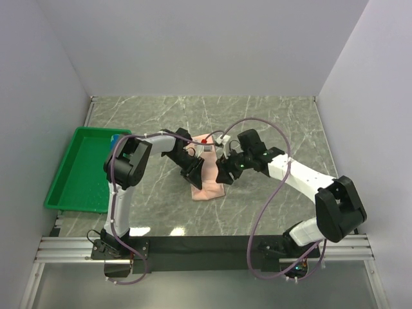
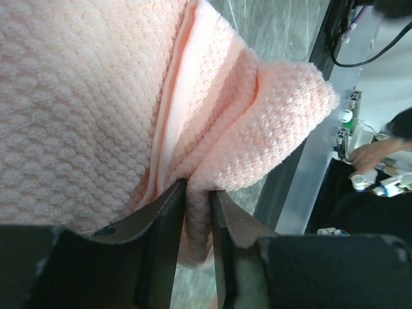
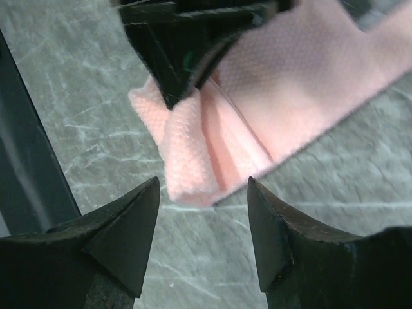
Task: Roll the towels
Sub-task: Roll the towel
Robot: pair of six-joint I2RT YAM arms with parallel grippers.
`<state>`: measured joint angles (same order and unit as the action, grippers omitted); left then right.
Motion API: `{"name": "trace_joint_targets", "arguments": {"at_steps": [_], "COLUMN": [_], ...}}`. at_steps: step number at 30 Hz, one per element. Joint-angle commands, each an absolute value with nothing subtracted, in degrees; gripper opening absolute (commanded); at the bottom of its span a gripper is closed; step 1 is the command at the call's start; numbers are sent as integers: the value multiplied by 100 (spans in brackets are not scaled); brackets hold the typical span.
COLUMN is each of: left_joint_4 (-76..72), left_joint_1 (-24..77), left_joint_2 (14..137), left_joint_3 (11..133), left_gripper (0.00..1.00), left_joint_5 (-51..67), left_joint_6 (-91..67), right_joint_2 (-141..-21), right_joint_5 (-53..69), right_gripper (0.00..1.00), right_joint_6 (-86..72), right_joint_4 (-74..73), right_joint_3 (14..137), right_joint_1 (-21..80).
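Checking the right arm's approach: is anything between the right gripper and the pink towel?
Nothing visible does. The right gripper is open, with the folded end of the pink towel right ahead of its fingertips. The left gripper pinches the same fold just beyond, so the two may crowd each other.

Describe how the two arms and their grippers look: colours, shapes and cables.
Both the left arm and the right arm have white links and bulky black joint housings. A mauve cable loops along each. The left gripper and right gripper have matte black fingers tapering to points.
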<state>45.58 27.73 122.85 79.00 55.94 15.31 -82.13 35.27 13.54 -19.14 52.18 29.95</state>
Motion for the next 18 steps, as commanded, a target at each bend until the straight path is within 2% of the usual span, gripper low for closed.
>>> {"name": "trace_joint_targets", "arguments": {"at_steps": [1,8,14,16,18], "left_joint_4": [4298,4324,4289,4324,4281], "left_joint_1": [2707,2558,2496,2470,2382], "left_joint_2": [12647,12709,12691,12683,12587], "left_joint_3": [7954,7972,7963,7972,7884], "left_gripper": [32,33,34,36,41], "left_joint_5": [4597,4588,4570,4579,4623], "left_joint_6": [1925,1855,1784,1784,1758], "right_joint_2": [-8261,-9025,-9702,-9834,-9975], "right_joint_5": [3147,3006,2752,2681,2567], "right_gripper": [63,61,49,40,37], "right_joint_6": [1556,1582,1529,1494,1468], "right_joint_4": [-1494,-1626,-2118,-2241,-2337], "right_joint_3": [5212,5527,6046,6117,6213], "right_joint_1": [3287,3454,3516,3525,3542]}}
